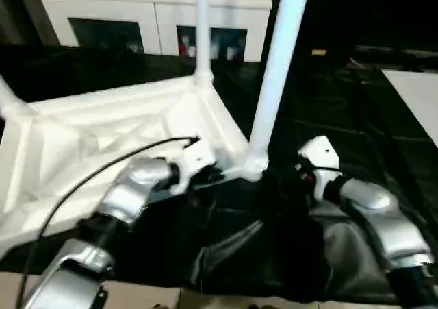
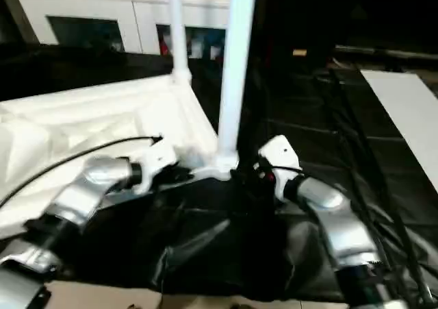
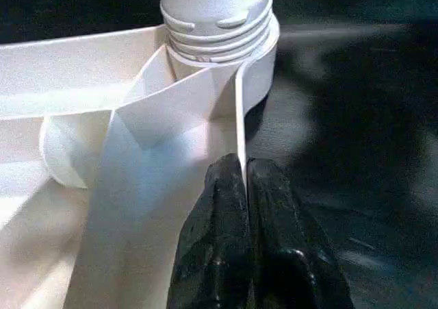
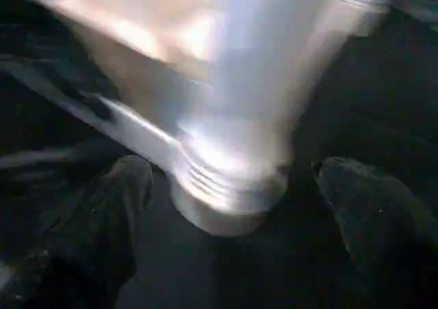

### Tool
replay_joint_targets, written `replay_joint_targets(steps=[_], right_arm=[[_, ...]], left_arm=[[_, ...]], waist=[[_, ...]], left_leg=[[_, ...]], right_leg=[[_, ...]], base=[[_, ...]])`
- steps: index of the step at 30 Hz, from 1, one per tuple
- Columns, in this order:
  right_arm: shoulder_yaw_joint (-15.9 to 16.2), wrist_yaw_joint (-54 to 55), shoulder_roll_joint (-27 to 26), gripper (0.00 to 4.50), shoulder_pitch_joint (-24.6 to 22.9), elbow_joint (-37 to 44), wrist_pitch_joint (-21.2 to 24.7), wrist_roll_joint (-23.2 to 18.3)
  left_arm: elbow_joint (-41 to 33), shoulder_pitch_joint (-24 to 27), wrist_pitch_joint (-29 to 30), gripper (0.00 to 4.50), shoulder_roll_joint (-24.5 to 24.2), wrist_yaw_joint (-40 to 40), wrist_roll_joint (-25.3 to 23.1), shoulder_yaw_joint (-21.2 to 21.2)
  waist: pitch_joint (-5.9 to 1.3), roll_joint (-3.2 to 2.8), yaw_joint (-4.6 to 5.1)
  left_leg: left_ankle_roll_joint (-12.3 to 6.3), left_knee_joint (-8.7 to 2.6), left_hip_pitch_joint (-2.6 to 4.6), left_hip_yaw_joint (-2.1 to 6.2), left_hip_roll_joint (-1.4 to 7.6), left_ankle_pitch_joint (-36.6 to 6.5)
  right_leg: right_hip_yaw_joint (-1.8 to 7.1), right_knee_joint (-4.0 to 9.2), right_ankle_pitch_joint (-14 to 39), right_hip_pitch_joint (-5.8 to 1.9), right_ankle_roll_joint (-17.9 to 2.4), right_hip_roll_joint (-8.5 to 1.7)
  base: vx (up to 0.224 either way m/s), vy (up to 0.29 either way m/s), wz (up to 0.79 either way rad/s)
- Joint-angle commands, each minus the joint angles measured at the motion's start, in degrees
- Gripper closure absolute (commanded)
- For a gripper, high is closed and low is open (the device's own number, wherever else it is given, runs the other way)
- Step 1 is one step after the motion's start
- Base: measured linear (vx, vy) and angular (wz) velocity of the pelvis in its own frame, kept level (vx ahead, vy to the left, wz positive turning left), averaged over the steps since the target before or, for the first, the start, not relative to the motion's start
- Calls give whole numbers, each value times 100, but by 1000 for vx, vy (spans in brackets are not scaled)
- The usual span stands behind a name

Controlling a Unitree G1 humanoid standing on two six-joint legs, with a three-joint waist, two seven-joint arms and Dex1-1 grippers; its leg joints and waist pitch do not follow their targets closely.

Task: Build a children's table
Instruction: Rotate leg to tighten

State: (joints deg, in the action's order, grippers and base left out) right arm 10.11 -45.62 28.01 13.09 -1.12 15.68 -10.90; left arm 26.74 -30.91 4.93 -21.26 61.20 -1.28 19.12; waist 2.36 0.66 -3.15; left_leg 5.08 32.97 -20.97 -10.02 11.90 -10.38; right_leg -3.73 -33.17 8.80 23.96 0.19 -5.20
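The children's table top [image 1: 102,131] lies upside down on black cloth, ribbed underside up. A long white leg [image 1: 277,69] stands in its near right corner socket [image 3: 219,42]. A second leg [image 1: 202,28] stands in the far corner, and a third leg's base [image 1: 10,103] shows at the left edge. My left gripper [image 3: 244,168] is shut on the thin rim wall just beside the near socket. My right gripper [image 4: 236,175] is open, its fingers [image 4: 126,186] standing wide on either side of that leg's base without touching it.
A white cabinet [image 1: 157,14] with glass doors stands at the back. Crumpled black cloth [image 1: 226,247] covers the floor under both arms. A flat white board [image 1: 417,96] lies at the right. A black cable [image 1: 89,175] runs along my left forearm.
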Motion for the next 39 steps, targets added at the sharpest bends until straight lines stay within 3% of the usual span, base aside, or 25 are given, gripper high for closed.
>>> replay_joint_targets(steps=[1, 2, 6, 7, 9, 10, 13, 27, 32, 35, 36, 39], right_arm=[[116, -408, 124, 24, -37, 165, 134, -175], [192, -609, 199, 24, -47, 191, 172, -213], [376, -1015, 319, 24, -30, 210, 207, -255], [438, -1073, 330, 24, -3, 170, 196, -203], [521, -1000, 261, 24, 109, -29, 87, -26], [599, -914, 211, 24, 227, -221, 27, 129], [654, -958, 210, 40, 299, -325, 65, 178], [528, -972, 64, 163, 319, -450, 32, 77], [362, -730, -163, 175, 263, -595, 118, -43], [182, 451, -704, 176, 344, -1276, 61, 338], [96, 911, -930, 176, 401, -1512, 105, 428], [-101, 1713, -1343, 177, 532, -1903, 234, 493]], left_arm=[[-249, 119, 81, 450, -66, 578, 112, 303], [-416, 172, 162, 450, -175, 839, 194, 339], [-689, 241, 290, 450, -354, 1168, 300, 408], [-751, 258, 340, 450, -390, 1232, 327, 413], [-777, 257, 358, 450, -401, 1221, 319, 387], [-756, 248, 370, 450, -394, 1192, 303, 370], [-802, 259, 435, 450, -412, 1191, 323, 377], [-887, 320, 551, 450, -429, 1206, 307, 385], [-806, 314, 612, 450, -394, 1128, 250, 411], [-351, 175, 748, 450, -66, 180, -156, 377], [-195, 111, 840, 450, 140, -147, -146, 274], [47, -6, 965, 450, 489, -650, -114, 126]], waist=[[-348, -24, -17], [-337, -3, -19], [-302, -23, -38], [-300, 54, -38], [-307, 21, -51], [-311, 53, -44], [-307, 42, -30], [-334, 42, -26], [-335, 34, -19], [-282, 26, 35], [-264, 41, 69], [-261, 40, 111]], left_leg=[[-498, -361, 44, -30, 125, -1197], [-453, -367, 51, -33, 126, -1273], [-259, -389, 121, -46, 135, -1738], [-256, -391, 114, -51, 135, -1756], [-193, -404, 81, -29, 132, -1621], [-172, -398, 63, -26, 127, -1573], [-144, -392, 46, -15, 115, -1561], [-195, -361, 43, -17, 101, -1435], [-201, -359, 39, -21, 96, -1440], [-85, -385, 30, -18, 81, -1730], [77, -369, 80, 0, 46, -2110], [128, -375, 101, 49, 32, -2384]], right_leg=[[213, 261, 752, -357, -1388, -221], [214, 263, 827, -339, -1417, -212], [229, 322, 1375, -274, -1333, -206], [229, 334, 1448, -279, -1296, -207], [233, 315, 1550, -300, -1192, -230], [231, 309, 1518, -305, -1162, -226], [230, 298, 1526, -309, -1131, -224], [229, 273, 1400, -324, -1136, -214], [228, 275, 1356, -325, -1180, -214], [217, 335, 1898, -275, -1052, -203], [191, 414, 2715, -236, -834, -211], [163, 477, 3246, -229, -569, -222]], base=[[0, 0, 0], [0, 0, 0], [0, 0, 0], [0, 0, 0], [0, 0, 0], [0, 0, 0], [0, 0, 0], [0, 0, 0], [0, 0, 0], [0, 0, 0], [0, 0, 0], [0, 0, 0]])
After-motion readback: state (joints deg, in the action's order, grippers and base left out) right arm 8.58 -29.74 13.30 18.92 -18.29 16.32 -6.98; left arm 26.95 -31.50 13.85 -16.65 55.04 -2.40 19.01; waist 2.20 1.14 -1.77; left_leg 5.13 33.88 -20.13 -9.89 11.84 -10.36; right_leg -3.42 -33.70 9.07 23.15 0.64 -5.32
